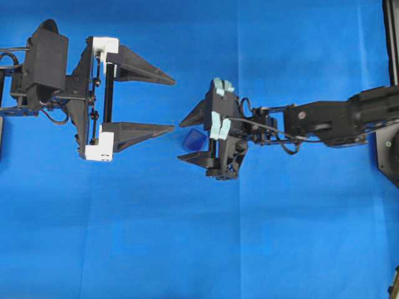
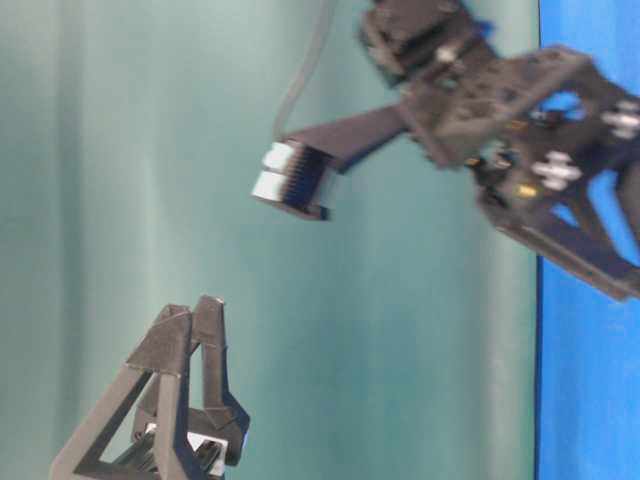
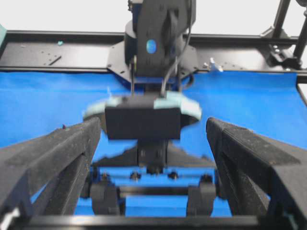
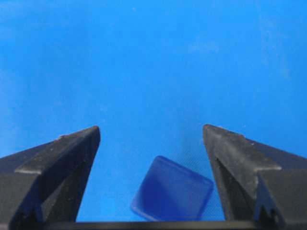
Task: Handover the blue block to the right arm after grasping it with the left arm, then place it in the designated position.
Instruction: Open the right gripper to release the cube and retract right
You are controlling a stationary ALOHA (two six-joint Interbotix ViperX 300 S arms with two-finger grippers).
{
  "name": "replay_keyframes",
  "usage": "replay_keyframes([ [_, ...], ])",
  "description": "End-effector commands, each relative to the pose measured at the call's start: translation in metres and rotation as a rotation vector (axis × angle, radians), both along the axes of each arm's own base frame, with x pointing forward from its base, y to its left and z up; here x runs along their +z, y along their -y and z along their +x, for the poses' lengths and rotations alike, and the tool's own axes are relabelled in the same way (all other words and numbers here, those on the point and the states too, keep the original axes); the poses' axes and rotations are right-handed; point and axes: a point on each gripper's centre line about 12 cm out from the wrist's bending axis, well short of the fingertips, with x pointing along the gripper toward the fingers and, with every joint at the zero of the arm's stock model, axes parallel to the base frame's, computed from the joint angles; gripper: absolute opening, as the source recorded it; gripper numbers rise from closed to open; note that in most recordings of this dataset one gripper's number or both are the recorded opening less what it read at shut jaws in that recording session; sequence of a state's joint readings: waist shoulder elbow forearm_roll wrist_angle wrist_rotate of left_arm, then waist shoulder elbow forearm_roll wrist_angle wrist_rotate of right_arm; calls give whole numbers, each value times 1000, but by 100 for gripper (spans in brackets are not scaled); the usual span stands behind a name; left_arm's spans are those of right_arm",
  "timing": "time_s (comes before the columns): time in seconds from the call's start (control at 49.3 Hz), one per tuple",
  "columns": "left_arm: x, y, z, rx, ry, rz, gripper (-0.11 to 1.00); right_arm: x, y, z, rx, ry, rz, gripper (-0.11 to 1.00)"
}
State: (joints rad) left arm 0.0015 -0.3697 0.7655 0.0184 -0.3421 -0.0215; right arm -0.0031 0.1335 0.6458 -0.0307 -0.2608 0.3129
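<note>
The blue block [image 1: 194,139] sits between the two fingers of my right gripper [image 1: 181,140], which is open, and touches neither finger. In the right wrist view the blue block [image 4: 172,189] appears turned at an angle against the blue cloth, close to the base of the right gripper [image 4: 151,128]. My left gripper [image 1: 174,104], with white brackets, is open wide and empty just left of the right gripper, its lower fingertip near the block. The left wrist view looks between the wide-apart fingers of the left gripper [image 3: 152,124] at the right arm [image 3: 158,38]. The table-level view does not show the block.
Blue cloth [image 1: 187,249] covers the whole table. A black frame rail [image 3: 62,43] runs along the far edge, and black mounts [image 1: 389,37] stand at the right edge. A teal backdrop [image 2: 120,150] fills the table-level view.
</note>
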Motion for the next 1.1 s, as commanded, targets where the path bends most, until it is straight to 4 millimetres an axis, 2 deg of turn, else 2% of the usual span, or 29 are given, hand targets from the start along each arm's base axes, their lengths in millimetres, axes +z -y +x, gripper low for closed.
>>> replay_keyframes([
  [0.0,11,0,-2,0,34,2,93,31,-1,-4,4,37,-5,80],
  [0.324,11,1,-2,-2,34,0,93,96,-1,-39,9,68,-26,80],
  [0.649,11,1,-2,-2,34,-2,93,148,1,-85,11,109,-55,80],
  [0.892,11,0,-2,0,34,-3,93,168,1,-109,14,161,-78,80],
  [1.075,12,1,-2,-2,35,-2,93,168,1,-113,14,168,-78,80],
])
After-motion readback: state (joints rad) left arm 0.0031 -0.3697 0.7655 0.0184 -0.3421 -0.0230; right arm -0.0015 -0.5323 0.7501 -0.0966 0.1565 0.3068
